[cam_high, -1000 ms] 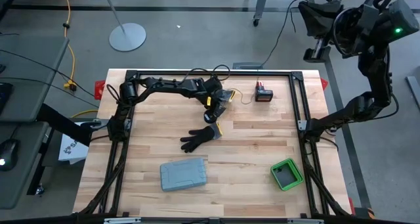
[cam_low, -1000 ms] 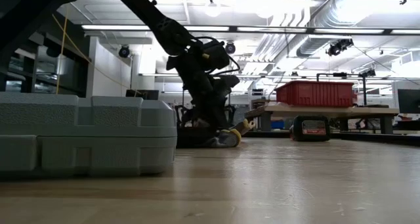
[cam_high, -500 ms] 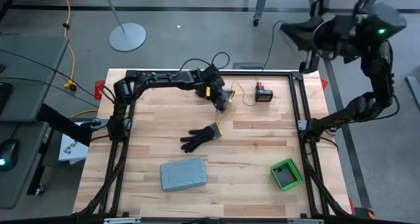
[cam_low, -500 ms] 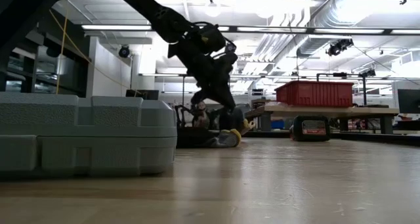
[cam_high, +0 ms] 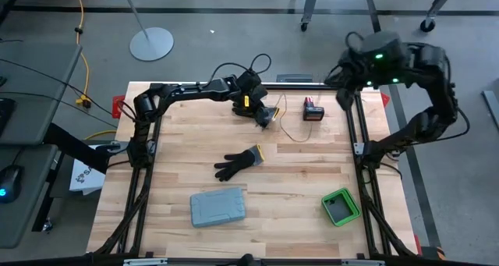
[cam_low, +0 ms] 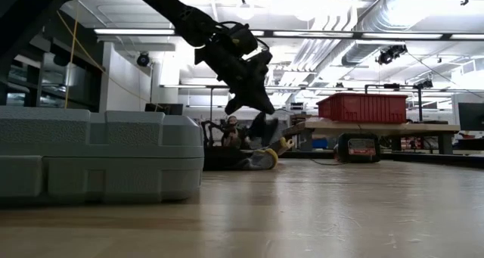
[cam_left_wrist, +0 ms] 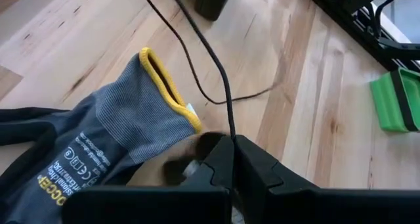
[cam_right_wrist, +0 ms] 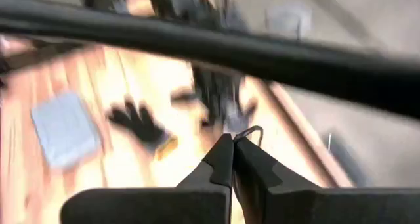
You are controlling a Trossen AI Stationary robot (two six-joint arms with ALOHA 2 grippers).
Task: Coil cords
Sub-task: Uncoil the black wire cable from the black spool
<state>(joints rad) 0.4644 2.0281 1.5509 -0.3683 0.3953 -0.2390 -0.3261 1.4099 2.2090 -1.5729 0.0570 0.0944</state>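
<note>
The cord (cam_left_wrist: 197,37) is one thin dark wire. It runs over the wood from near a black-and-red battery pack (cam_high: 313,110) up to my left gripper (cam_left_wrist: 233,144), which is shut on it above the far middle of the table. Part of the cord (cam_high: 284,127) curves loosely on the boards. A grey glove with a yellow cuff edge (cam_left_wrist: 118,135) lies flat just below this gripper. My right gripper (cam_high: 343,97) is shut on nothing, high over the table's far right corner and tilted down. My left gripper pinches a single strand of the cord (cam_left_wrist: 228,122) between its two fingertips. The fingers slant down from the table's far left side, and the strand leads straight out ahead of them. The strand climbs off the table into the hold while the remainder lies slack on the wood.
A black glove (cam_high: 238,163) lies at the table's middle. A grey case (cam_high: 218,207) sits near the front and fills the left of the low view, and a green box (cam_high: 341,207) sits front right. Black frame rails (cam_high: 352,125) border the table.
My left gripper has risen off the grey glove and gone a little toward the far edge, staying shut and drawing the cord up with it. My right arm has swung down and tipped over, so that its gripper now points down at the table.
</note>
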